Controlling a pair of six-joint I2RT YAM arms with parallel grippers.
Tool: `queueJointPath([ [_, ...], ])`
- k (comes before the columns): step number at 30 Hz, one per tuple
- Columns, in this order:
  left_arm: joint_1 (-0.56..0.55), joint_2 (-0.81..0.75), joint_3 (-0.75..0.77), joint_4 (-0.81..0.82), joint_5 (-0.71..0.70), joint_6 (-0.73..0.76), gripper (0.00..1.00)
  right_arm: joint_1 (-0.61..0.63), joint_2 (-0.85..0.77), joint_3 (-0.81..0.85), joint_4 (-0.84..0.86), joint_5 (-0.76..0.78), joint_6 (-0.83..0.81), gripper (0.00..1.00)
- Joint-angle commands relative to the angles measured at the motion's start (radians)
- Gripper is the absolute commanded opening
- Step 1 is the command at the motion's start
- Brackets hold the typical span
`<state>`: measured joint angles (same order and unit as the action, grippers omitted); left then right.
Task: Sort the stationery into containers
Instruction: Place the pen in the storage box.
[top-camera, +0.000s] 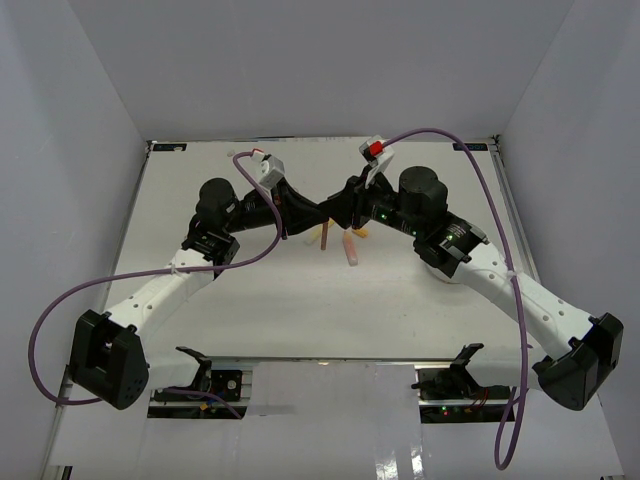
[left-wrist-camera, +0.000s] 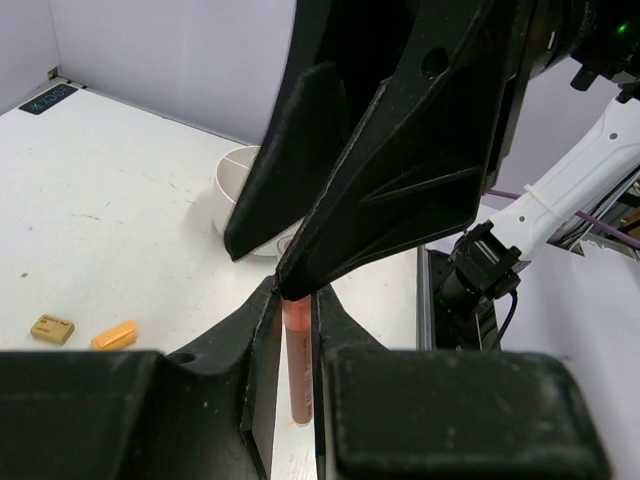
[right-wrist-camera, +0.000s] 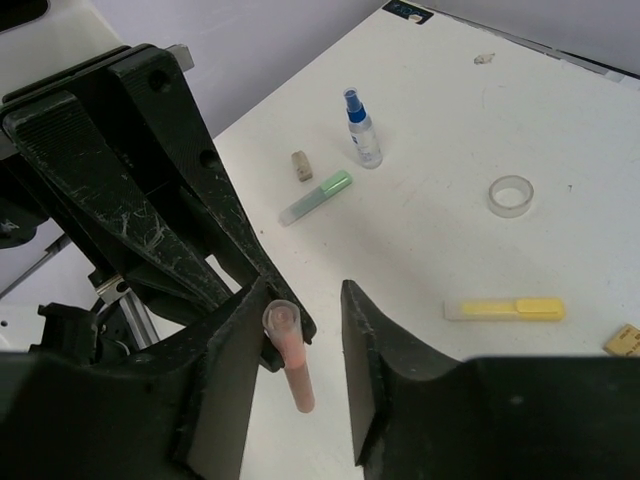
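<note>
In the left wrist view the right gripper (left-wrist-camera: 258, 270) hangs just ahead of the left gripper (left-wrist-camera: 296, 296). It covers the upper end of the pink pen (left-wrist-camera: 298, 370) and much of the white tub (left-wrist-camera: 236, 182) beyond, so most of its compartments are hidden. From above, both grippers' tips meet in the open between the wrists. In the right wrist view a tan eraser (right-wrist-camera: 626, 340) to the right gripper's right is cut by the edge, and a speck (right-wrist-camera: 485, 58) far ahead is perhaps a scrap, too small to name.
</note>
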<state>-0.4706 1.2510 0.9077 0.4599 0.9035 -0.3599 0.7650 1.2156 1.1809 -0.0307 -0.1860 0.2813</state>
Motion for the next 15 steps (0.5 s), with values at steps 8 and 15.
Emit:
queueJointPath([
  [8, 0.000, -0.007, 0.014, 0.033, -0.014, -0.034, 0.00, -0.001, -0.030, -0.009, 0.018, -0.001, 0.001, 0.08],
  [15, 0.000, 0.002, 0.010, 0.010, -0.003, -0.039, 0.04, -0.003, -0.037, -0.012, 0.018, 0.022, -0.014, 0.08],
])
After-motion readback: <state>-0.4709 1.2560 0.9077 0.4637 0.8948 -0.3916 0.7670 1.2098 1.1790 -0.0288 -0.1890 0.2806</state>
